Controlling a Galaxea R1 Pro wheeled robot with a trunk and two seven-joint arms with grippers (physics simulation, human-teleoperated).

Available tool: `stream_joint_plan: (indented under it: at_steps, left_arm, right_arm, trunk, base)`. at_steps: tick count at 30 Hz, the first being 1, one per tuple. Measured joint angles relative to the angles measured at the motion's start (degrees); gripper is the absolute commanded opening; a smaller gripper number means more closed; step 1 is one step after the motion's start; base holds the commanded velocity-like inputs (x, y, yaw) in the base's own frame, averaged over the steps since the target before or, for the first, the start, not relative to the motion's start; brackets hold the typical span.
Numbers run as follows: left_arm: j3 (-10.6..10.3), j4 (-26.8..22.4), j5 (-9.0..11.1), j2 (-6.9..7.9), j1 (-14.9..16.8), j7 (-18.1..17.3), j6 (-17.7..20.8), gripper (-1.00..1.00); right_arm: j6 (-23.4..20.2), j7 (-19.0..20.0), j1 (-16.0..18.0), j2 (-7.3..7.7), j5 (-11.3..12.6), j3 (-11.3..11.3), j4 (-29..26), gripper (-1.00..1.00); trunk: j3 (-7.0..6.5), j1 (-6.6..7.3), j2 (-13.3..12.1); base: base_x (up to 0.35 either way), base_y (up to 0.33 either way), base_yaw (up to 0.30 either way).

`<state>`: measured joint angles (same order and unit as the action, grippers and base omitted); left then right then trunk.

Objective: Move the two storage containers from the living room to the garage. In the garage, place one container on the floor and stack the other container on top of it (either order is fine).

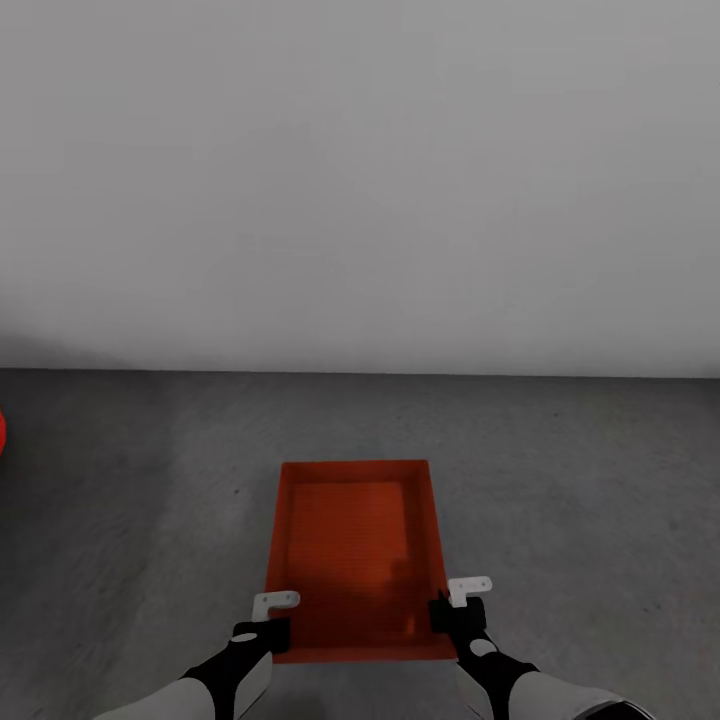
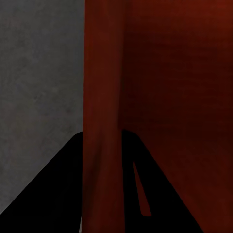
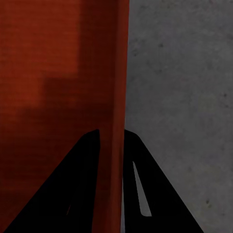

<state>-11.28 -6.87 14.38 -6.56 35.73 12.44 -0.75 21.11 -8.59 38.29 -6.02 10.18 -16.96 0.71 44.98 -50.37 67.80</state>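
An orange-red open-top storage container [image 1: 355, 550] lies level over the dark grey concrete floor [image 1: 580, 480] of the garage, its long side pointing away from me. My left gripper [image 1: 268, 625] is shut on its left wall near the near corner, and my right gripper [image 1: 452, 608] is shut on its right wall. In the left wrist view the red wall [image 2: 102, 97] runs between the dark fingers [image 2: 58, 189] of the left gripper [image 2: 102, 133]. The right wrist view shows the right gripper [image 3: 111, 131] clamped over the other wall [image 3: 114, 73]. Whether the container touches the floor I cannot tell.
A plain white wall [image 1: 360, 180] stands straight ahead, meeting the floor a little beyond the container. A sliver of a red car [image 1: 2, 432] shows at the left edge. Bare concrete spreads to both sides of the container.
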Motion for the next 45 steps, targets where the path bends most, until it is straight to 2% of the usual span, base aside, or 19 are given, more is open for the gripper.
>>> stream_joint_plan:
  at_steps: [13,27,35,42,45]
  left_arm:
    - [0.07,0.01,-0.04,0.00,0.00,-0.01,0.15,-1.00]
    - [0.02,0.00,-0.02,0.00,0.00,-0.01,0.02,-1.00]
    - [0.02,0.00,-0.02,0.00,0.00,-0.01,0.00,-1.00]
    - [0.02,0.00,-0.02,0.00,0.00,-0.01,0.00,-1.00]
    - [0.02,0.00,-0.02,0.00,0.00,-0.01,-0.02,-1.00]
  right_arm:
    - [-0.16,0.00,0.00,-0.01,0.02,-0.01,0.00,-1.00]
    - [0.00,0.00,0.00,-0.01,0.07,-0.04,0.01,-1.00]
    - [0.00,0.00,0.00,0.00,0.01,-0.01,0.00,-1.00]
    - [0.02,0.00,0.00,-0.01,0.07,-0.05,0.01,-1.00]
    - [0.03,-0.01,0.00,0.00,0.05,-0.04,0.00,-1.00]
  trunk:
    - [0.00,0.00,0.00]
    - [2.51,-3.07,5.60]
    - [2.51,-3.08,5.62]
    - [3.77,-4.61,8.41]
    - [3.77,-4.61,8.43]
  base:
    - [0.000,0.000,0.000]
    - [0.000,0.000,0.000]
    - [0.000,0.000,0.000]
    - [0.000,0.000,0.000]
    - [0.000,0.000,0.000]
